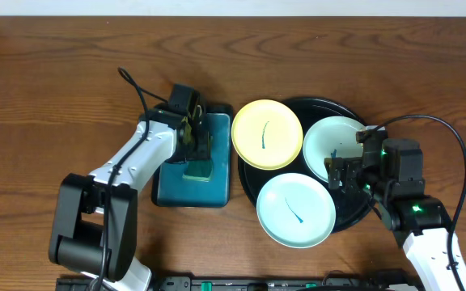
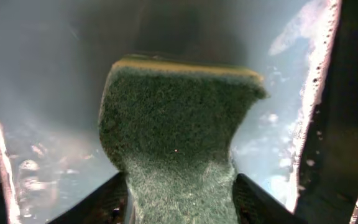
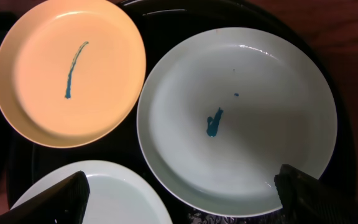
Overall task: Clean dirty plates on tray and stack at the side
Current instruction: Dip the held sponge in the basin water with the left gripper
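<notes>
While my left hand (image 2: 180, 202) pinches the green sponge (image 2: 179, 124) over the teal dish (image 1: 172, 190) left of the tray (image 1: 330, 106), my right hand (image 3: 180, 190) hangs open above a mint plate (image 3: 247, 106) on that tray. I judge a shallow pinch may slip.

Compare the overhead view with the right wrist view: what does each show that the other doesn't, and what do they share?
Only overhead: the left gripper over the sponge in the teal dish, most of the outline of the tray, and the near mint plate whole. Only right wrist: small teal specks beside the blot on the right mint plate. Both: the yellow plate with its curved teal streak, that right mint plate, and the right gripper, open above the tray.
</notes>
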You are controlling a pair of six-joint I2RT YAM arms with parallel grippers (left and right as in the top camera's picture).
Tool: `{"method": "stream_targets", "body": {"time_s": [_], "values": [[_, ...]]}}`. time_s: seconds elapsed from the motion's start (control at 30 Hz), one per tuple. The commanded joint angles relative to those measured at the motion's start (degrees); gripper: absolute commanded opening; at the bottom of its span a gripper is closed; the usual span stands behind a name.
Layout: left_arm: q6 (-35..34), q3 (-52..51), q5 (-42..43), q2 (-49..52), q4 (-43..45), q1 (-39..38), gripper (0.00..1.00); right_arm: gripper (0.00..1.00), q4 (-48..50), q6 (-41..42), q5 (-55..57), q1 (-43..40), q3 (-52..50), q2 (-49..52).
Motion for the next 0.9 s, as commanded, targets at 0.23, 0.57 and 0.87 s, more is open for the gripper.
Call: {"method": "stream_targets", "body": {"time_s": [0.23,0.57,0.87], "values": [[-1.84,-4.59,0.68,0.07,3.82,0.15,0.38,0.95,-0.04,-0.79,-0.24,-0.37,1.05,0.09],[-3.56,-9.81,0.63,0.07,8.57,0.15,0.20,0.95,-0.24,-0.79,-0.26,-0.37,1.05,0.09],[-3.56,-10.58,0.28,0.07,9.07,0.15,0.08,0.95,-0.26,-0.79,-0.26,-0.37,1.05,0.09]]}}
